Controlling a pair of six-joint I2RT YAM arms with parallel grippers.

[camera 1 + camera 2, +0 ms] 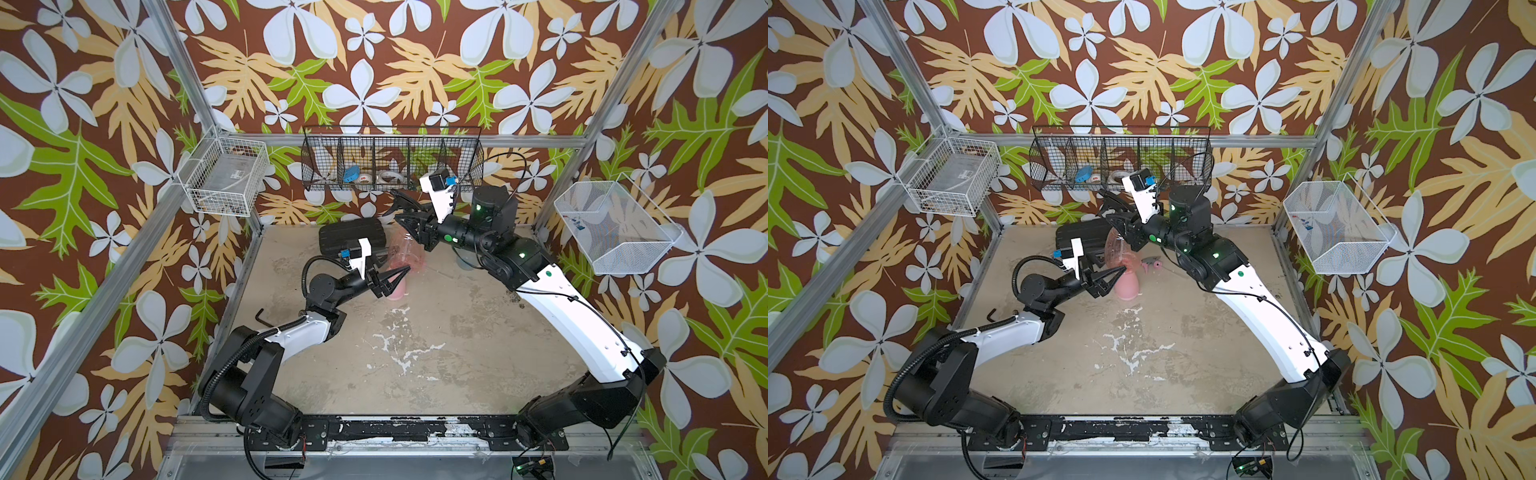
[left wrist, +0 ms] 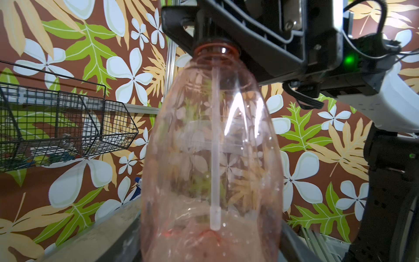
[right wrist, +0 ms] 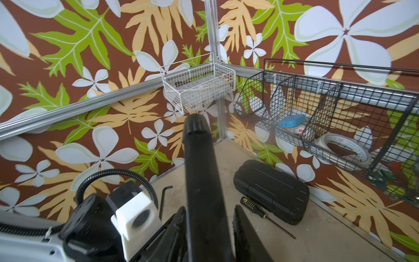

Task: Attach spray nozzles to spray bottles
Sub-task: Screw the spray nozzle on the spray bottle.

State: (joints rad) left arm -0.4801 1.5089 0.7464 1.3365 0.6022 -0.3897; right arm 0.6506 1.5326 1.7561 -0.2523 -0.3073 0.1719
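One orange bottle (image 2: 181, 147), one pink bottle (image 1: 1126, 286), one black nozzle (image 3: 199, 170), one grey nozzle (image 1: 1152, 263)

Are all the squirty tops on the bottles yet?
Not yet. I can't see a finished one. Right now the right gripper holds the black nozzle on the orange-red bottle, its tube already inside, while the left gripper steadies it. Left to do: the pink bottle and the grey-and-pink nozzle, still apart.

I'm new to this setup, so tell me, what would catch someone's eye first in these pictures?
The loud flower-and-leaf wallpaper on every wall. Then, at the back of the table, the left claw holds a see-through orange-red bottle while the right claw holds a black nozzle on its neck, the dip tube already inside.
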